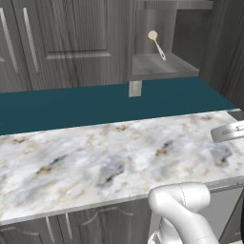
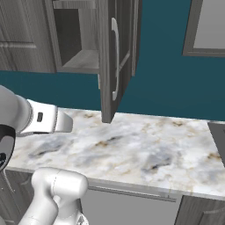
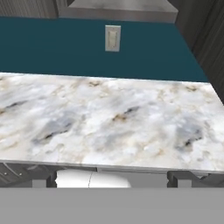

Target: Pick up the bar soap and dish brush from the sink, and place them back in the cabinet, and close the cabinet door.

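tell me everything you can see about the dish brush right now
The dish brush is small, with a round cream-tan head and a thin pale handle. It stands tilted inside the open cabinet, head up and to the left, handle running down to the right toward the grey shelf, seemingly leaning near the back wall. Whether it touches that wall is unclear. Bristles are too small to make out.

No text, label, brand, number or sign can be read on anything here.

Open cabinet (image 2: 72, 61) above marble counter (image 2: 145, 149)
Cabinet door (image 2: 115, 57) stands ajar, edge-on; silver handle (image 2: 115, 59) vertical; teal wall (image 2: 167, 83) behind
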Controlling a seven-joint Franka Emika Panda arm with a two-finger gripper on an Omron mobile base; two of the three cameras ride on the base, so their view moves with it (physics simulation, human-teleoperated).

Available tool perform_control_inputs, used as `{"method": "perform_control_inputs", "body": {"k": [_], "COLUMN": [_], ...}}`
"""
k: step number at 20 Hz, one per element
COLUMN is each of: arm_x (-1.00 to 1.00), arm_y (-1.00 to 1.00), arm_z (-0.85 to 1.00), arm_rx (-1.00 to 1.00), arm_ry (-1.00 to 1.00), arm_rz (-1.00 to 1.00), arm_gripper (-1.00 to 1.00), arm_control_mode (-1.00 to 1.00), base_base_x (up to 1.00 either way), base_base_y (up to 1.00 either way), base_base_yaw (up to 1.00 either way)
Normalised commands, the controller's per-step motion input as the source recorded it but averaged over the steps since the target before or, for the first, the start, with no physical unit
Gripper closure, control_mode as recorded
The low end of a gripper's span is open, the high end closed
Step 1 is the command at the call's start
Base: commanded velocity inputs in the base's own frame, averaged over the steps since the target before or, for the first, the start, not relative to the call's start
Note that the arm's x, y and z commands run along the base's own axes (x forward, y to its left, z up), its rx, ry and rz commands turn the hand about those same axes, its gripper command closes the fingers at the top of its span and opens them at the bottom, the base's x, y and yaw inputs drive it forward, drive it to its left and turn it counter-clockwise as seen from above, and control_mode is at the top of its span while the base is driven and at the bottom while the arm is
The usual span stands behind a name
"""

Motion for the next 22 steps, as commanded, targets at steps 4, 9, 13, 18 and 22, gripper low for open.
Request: {"method": "perform_control_inputs", "body": {"k": [4,9,13,18,22], "arm_x": [0.00,0.00,0.00,0.00,0.00], "arm_y": [0.00,0.00,0.00,0.00,0.00], "arm_z": [0.00,0.00,0.00,0.00,0.00], "arm_rx": [0.00,0.00,0.00,0.00,0.00], "arm_ry": [0.00,0.00,0.00,0.00,0.00], "arm_rz": [0.00,0.00,0.00,0.00,0.00], "arm_gripper": [-1.00,-1.00,-1.00,-1.00,-1.00], "arm_control_mode": [1.00,1.00,1.00,1.00,1.00], "base_base_x": [0.00,-0.23,-0.59,-0.47,-0.06], "base_base_y": [0.00,-0.12,-0.29,-0.47,-0.59], "base_base_yaw": [0.00,0.00,0.00,0.00,-0.02]}}
